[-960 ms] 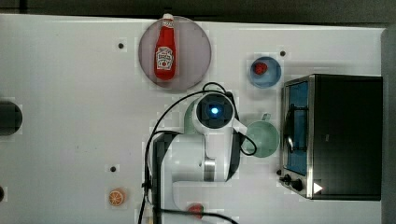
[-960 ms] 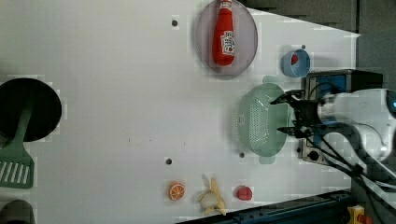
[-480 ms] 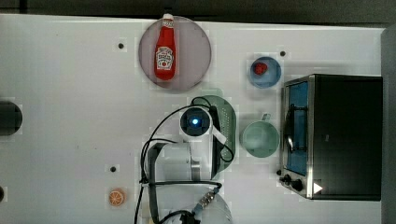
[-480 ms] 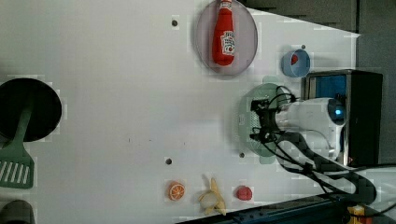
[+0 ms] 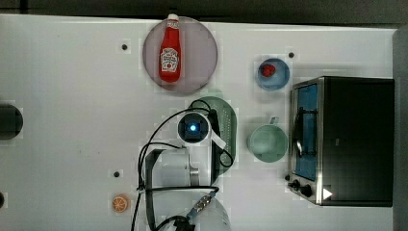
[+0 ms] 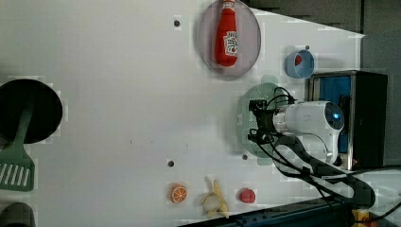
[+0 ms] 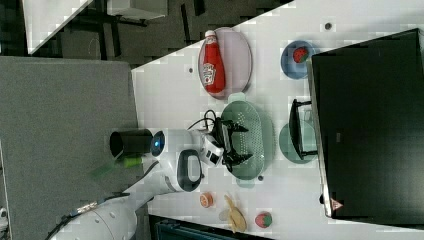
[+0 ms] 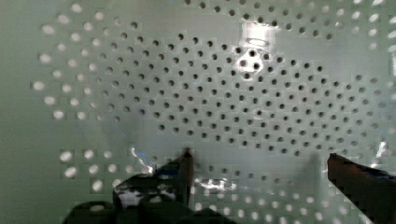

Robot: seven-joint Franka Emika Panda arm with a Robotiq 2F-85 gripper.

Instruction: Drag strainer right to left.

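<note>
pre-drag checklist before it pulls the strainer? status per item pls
1. Tool open: ok, jaws spread wide.
2. Tool over the pale green oblong plastic strainer: ok, fingers sit above its perforated bottom.
3. Fingers pressing on strainer: cannot tell.
4. Bare white table on the top view's left of the strainer: ok.
5. Clearance from the round purple plate with the red ketchup bottle: not ok, strainer end sits right by the plate rim.

ketchup bottle (image 5: 170, 49) on plate (image 5: 202, 53) | cup (image 5: 267, 143) beside oven (image 5: 353, 139)
</note>
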